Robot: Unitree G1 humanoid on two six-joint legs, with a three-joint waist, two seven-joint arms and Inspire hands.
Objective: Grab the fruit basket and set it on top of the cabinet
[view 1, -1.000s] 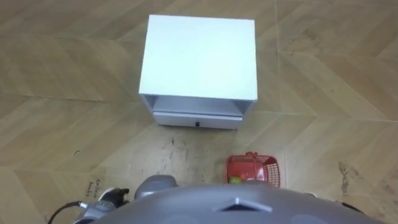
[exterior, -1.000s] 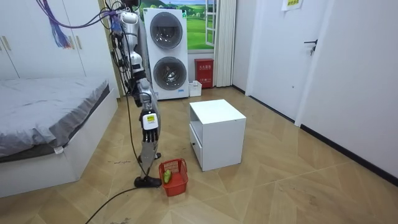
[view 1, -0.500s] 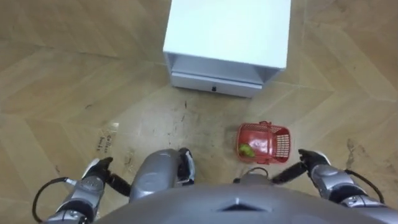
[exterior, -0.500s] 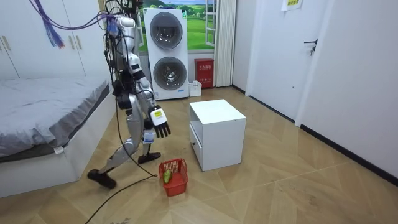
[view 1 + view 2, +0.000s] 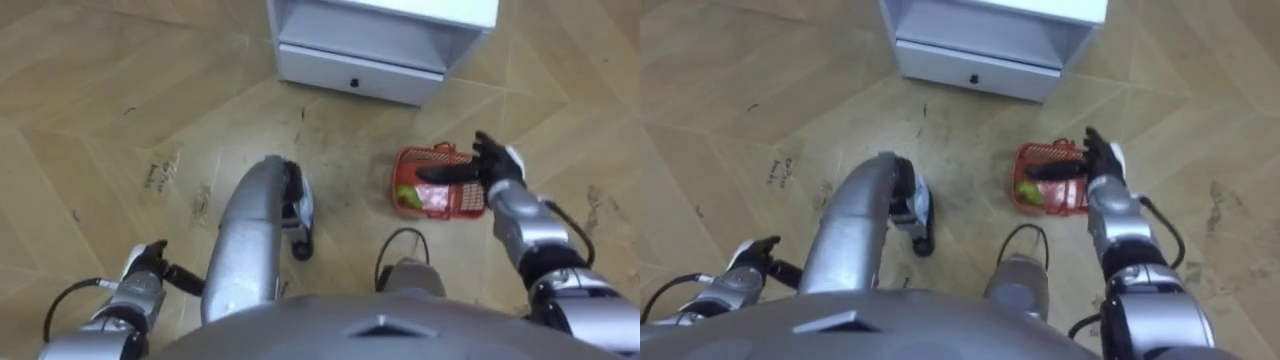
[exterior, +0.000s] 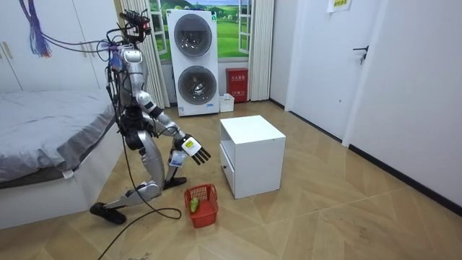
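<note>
Room view is showing the robot crouching in a deep lunge on the herringbone wooden floor (image 6: 325,217), between the grey-covered bed (image 6: 50,137) and the white square cabinet with a drawer (image 6: 251,154). The red plastic mesh basket (image 5: 432,184) is sitting on the floor near that cabinet's front, holding a green fruit (image 5: 405,196). The right hand (image 5: 492,165) is hovering above the basket, fingers straight and spread, gripping nothing. The left hand (image 5: 148,262) is hanging low at the left; whether its fingers are apart or curled I cannot tell.
</note>
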